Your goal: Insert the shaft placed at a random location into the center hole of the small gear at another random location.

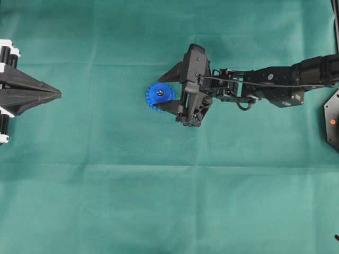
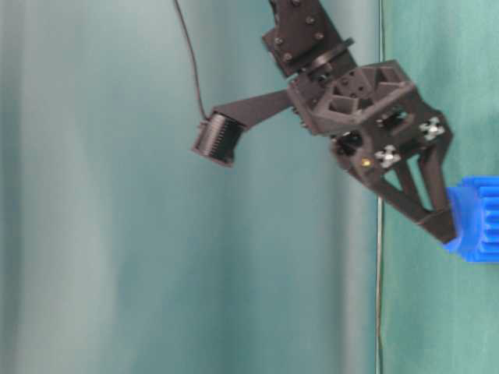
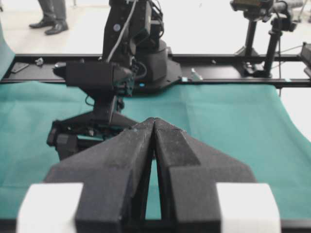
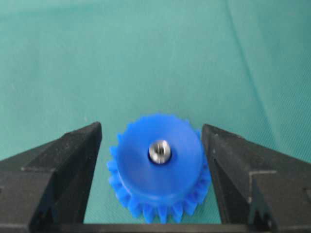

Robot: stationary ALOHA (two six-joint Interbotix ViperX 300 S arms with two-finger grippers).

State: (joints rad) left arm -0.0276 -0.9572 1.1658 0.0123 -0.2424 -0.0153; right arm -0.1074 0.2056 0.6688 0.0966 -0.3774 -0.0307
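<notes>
The small gear is bright blue and lies flat on the green cloth, hub up. The shaft stands in the center hole, its shiny round end showing in the hub with a thin dark rim around it. My right gripper is open. Its two black fingers stand on either side of the small gear, each with a small gap to the teeth. In the table-level view one finger points down beside the gear. My left gripper is shut and holds nothing, far to the gear's left.
Green cloth covers the table. The right arm stretches in from the right edge, and a black fixture sits there. In the left wrist view the right arm's base and camera stands are at the far side.
</notes>
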